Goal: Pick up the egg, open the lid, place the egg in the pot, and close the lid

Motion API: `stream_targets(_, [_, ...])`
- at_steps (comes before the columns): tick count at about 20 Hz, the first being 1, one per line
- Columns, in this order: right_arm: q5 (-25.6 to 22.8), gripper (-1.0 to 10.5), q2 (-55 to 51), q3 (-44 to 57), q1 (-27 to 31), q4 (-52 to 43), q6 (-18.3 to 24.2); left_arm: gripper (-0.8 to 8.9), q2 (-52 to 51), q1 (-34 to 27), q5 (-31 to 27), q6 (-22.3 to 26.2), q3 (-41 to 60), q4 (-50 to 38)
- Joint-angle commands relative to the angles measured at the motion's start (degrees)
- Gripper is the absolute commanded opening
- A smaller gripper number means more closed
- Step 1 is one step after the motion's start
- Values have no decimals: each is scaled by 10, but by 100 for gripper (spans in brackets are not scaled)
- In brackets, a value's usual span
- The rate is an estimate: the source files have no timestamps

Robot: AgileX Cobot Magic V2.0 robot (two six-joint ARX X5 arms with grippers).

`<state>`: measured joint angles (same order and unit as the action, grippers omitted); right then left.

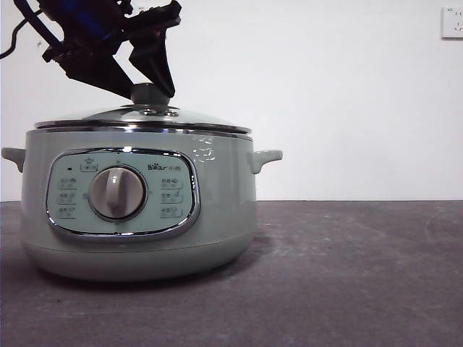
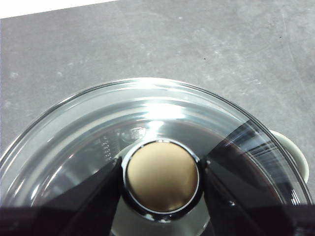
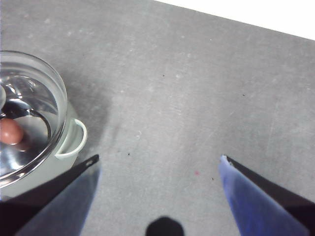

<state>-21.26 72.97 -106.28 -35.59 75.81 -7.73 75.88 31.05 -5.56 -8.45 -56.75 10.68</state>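
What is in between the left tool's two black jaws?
The lid's knob. In the left wrist view the left tool has a jaw on each side of it, above the glass lid. The front view shows this too.

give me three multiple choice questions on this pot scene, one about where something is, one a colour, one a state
1. Where is the small brown-orange egg?
A. on the grey table beside the pot
B. inside the pale sage-green electric pot, under the glass
C. held by the right gripper

2. What colour is the dial on the pot's control panel?
A. red
B. black
C. pale grey-white

3. How does the round chrome-rimmed glass lid stand?
A. seated on the pot
B. lifted well above the pot
C. lying upside down on the table

Key: 1 B, the right wrist view shows the egg through the glass. 2 C, the front view shows it pale. 3 A, its rim rests on the pot, with the left gripper straddling the knob; the right gripper is open over bare table.
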Motion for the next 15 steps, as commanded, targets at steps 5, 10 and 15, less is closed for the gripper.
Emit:
stream_targets(5, [-3,406,-1,0,0,-4,-4,-9,-1,13,1,-23,9,35])
stream_targets(10, [-3,406,-1,0,0,-5,-4,-9,-1,16,0,-25,9,52])
stream_targets(15, [-3,406,-1,0,0,-6,-5,-9,-1,16,-2,-23,9,66])
